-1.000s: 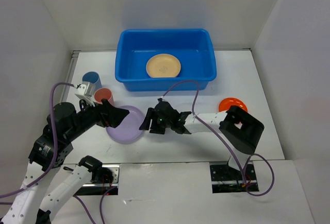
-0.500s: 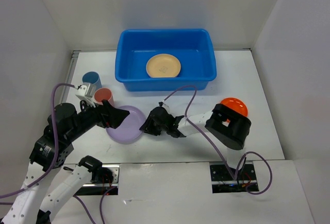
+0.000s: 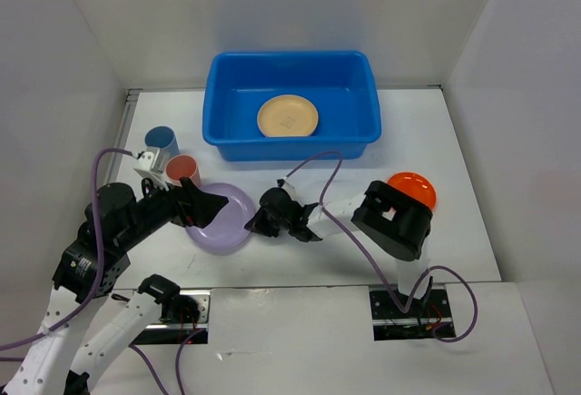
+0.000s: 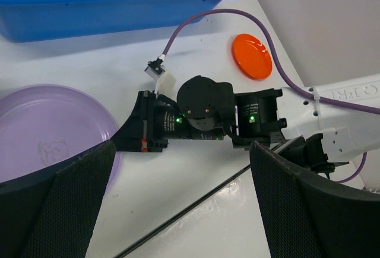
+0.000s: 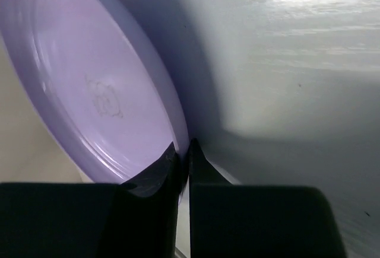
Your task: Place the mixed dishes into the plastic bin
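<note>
While gripping the lavender plate (image 3: pixel 232 219) by its rim in the closed right pincer (image 5: pixel 183 151), next lift off the desk (image 3: pixel 454 141) into the plastic bin (image 3: pixel 290 149).

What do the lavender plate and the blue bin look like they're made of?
The lavender plate: most likely moulded plastic, smooth with a soft sheen; thin rim, even colour, a faint embossed figure in the middle. The blue bin: also plastic by its look, fairly glossy, one piece with rounded corners and a rolled rim. Both probably slick to grip.
</note>
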